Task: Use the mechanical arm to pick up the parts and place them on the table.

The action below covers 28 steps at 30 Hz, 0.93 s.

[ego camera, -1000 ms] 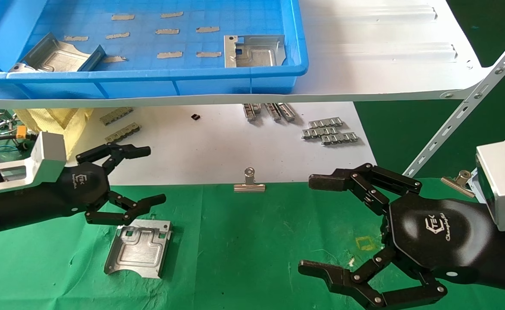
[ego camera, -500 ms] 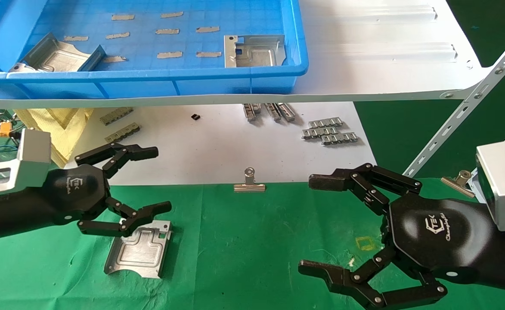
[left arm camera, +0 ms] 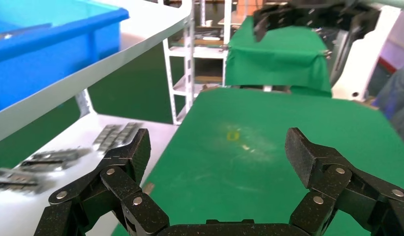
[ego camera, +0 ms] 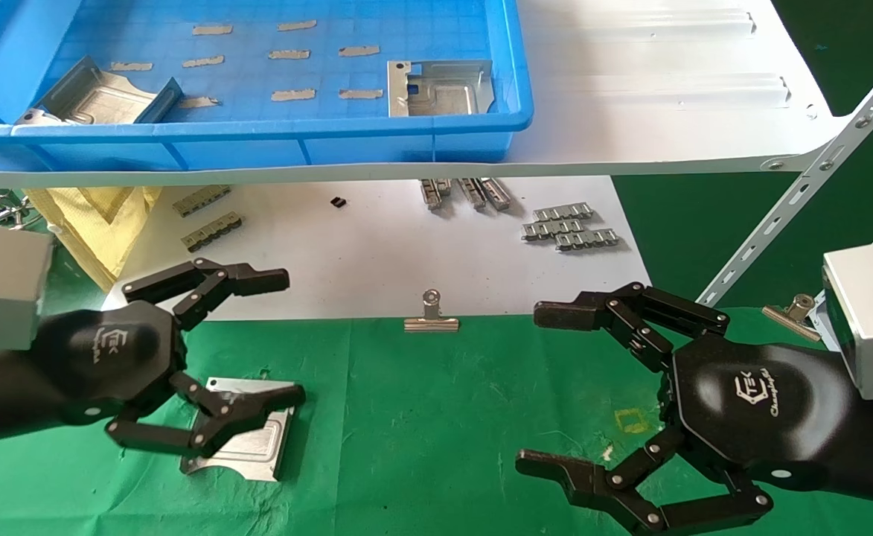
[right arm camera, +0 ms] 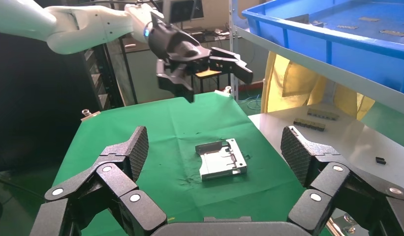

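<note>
One part (ego camera: 250, 455), a silver-grey stamped plate, lies flat on the green table (ego camera: 421, 417); it also shows in the right wrist view (right arm camera: 222, 160). My left gripper (ego camera: 293, 336) is open and empty, held above that plate and apart from it, as the right wrist view (right arm camera: 217, 84) shows. In the left wrist view it (left arm camera: 219, 147) has only green cloth between its fingers. My right gripper (ego camera: 529, 388) is open and empty over the table's right side (right arm camera: 215, 142). Two more parts (ego camera: 97, 97) (ego camera: 440, 88) lie in the blue tray (ego camera: 257, 130).
The tray stands on a white shelf (ego camera: 667, 112) with a slanted brace (ego camera: 801, 201) at the right. Under it a white sheet holds grey connector strips (ego camera: 570, 227). Binder clips (ego camera: 431, 316) (ego camera: 792, 311) lie at the cloth's far edge. Yellow cloth (ego camera: 101, 216) lies at far left.
My left gripper has moved up over the plate on the table, still open. The plate has stayed where it lies. The right arm has not moved.
</note>
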Motion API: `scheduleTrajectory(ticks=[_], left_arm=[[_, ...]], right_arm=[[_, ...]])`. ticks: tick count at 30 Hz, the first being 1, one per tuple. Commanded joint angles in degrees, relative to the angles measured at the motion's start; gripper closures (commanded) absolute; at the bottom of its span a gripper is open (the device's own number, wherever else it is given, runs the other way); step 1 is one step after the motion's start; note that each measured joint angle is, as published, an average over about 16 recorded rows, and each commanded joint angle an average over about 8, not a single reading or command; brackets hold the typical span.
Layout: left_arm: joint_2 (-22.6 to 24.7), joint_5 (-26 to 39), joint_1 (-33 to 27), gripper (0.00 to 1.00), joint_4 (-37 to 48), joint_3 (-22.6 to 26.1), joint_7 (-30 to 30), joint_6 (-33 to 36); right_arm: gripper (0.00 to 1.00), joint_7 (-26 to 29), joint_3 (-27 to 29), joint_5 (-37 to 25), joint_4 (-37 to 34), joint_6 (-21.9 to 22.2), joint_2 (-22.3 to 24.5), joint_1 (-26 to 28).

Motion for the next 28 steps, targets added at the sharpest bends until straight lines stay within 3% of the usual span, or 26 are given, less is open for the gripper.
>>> scheduleTrajectory(ticks=[1, 15, 28], left_arm=[[-0.52, -0.47, 0.98, 0.0, -2.34, -0.76, -1.51, -0.2], [-3.82, -3.47, 7.25, 0.0, -17.3, -5.59, -10.92, -1.47], [-4.1, -3.83, 7.77, 0.0, -18.34, -6.0, -11.38, -1.63]], right_arm=[[0.0, 0.0, 0.0, 0.0, 0.0, 0.0, 0.0, 0.0], [0.0, 0.0, 0.0, 0.01, -0.01, 0.01, 0.0, 0.0], [0.0, 0.0, 0.0, 0.01, -0.01, 0.02, 0.01, -0.01]])
